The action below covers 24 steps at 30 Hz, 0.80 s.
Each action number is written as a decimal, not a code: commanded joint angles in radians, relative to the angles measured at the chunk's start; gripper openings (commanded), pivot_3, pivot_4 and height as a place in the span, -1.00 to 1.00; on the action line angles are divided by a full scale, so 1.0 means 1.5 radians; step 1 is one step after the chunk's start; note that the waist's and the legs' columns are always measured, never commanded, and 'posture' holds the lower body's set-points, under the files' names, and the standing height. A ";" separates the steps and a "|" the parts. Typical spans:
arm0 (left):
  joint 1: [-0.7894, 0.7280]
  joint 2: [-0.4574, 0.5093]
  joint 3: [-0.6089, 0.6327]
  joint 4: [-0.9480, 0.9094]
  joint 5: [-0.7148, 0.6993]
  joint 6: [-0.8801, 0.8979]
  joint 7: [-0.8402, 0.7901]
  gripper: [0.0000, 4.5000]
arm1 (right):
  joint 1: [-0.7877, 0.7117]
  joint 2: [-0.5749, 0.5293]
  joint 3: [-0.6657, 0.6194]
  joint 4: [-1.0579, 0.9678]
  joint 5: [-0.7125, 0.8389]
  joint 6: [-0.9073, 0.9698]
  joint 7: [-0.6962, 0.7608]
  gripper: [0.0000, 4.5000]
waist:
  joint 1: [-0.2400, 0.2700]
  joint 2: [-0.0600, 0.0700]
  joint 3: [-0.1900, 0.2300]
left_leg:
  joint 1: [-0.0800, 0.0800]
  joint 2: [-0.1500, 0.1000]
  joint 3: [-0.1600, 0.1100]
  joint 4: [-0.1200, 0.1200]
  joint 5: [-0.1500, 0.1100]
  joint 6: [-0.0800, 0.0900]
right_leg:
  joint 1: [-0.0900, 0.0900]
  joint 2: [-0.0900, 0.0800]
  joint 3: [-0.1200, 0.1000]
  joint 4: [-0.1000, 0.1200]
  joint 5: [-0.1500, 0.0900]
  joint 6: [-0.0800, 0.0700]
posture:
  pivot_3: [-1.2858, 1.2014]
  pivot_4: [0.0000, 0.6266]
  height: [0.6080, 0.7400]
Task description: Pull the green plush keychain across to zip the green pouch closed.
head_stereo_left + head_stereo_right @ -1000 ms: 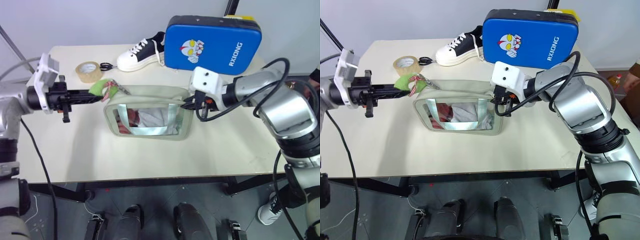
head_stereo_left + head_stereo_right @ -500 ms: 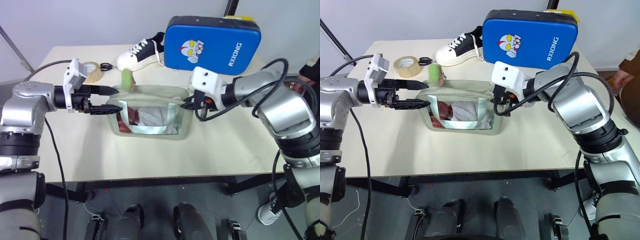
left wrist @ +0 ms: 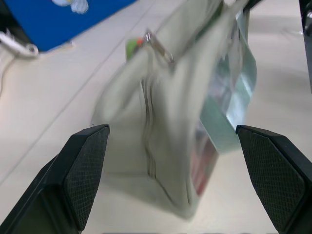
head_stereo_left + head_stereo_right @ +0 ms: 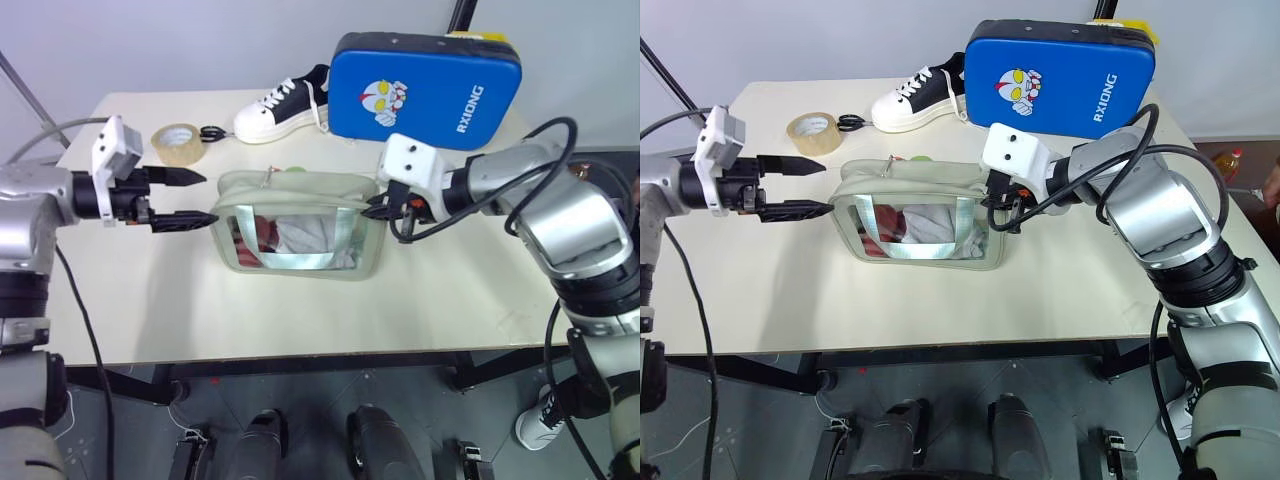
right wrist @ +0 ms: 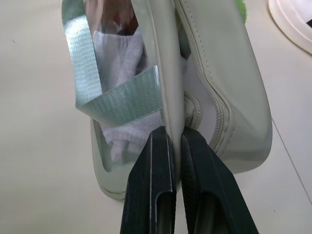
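Left tool (image 4: 195,196): fingers spread wide, empty, poised just off the left end of the green pouch (image 4: 298,222), touching nothing.

Right tool (image 5: 176,187): fingers pressed together on the pouch's seam at its right end, anchoring it.

Green pouch: standing on the bench (image 4: 450,290) between the two tools, clear window toward the robot, folded cloth visible inside.

Green plush keychain (image 4: 293,169): hanging loose over the pouch's far side, well inside its left end; a sliver of lime shows beside the metal ring.

Beyond the pouch: tape roll (image 4: 176,143), scissors (image 4: 211,132), sneaker (image 4: 282,102), blue padded case (image 4: 425,85).

Hazards, judged:
- Whether the zipper is fully shut cannot be told; the plush hangs short of the left end, so a gap may remain.
- A fresh reach by the spread left tool could snag the pouch wall or the chain instead of the plush.
- A pull toward the left could slip the pouch out of the right tool's thin pinch on the seam, dragging the bag across the bench.
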 commanded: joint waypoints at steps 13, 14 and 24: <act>0.019 -0.004 0.013 -0.005 0.009 -0.037 0.015 0.97 | -0.003 0.000 -0.013 -0.018 0.003 -0.008 -0.003 -1.00 | 0.000 0.000 0.000 | 0.000 0.000 0.000 0.002 0.000 0.000 | 0.000 0.000 0.000 0.002 0.000 0.000 | 0.03 -0.52 0.32; 0.020 -0.009 0.011 -0.006 0.010 -0.038 0.018 0.97 | -0.003 0.000 -0.014 -0.018 0.004 -0.008 -0.003 -1.00 | 0.000 0.000 0.000 | 0.000 0.000 0.000 0.002 0.000 0.000 | 0.000 0.000 0.000 0.002 0.000 0.000 | 0.03 -0.52 0.32; 0.044 -0.040 0.010 -0.044 -0.004 -0.030 0.019 -0.98 | -0.002 -0.003 -0.015 -0.021 0.004 -0.005 -0.003 -1.00 | 0.000 0.000 0.000 | 0.000 0.000 0.000 0.005 0.000 0.000 | 0.000 0.000 0.000 0.005 0.000 0.000 | 0.03 -0.52 0.32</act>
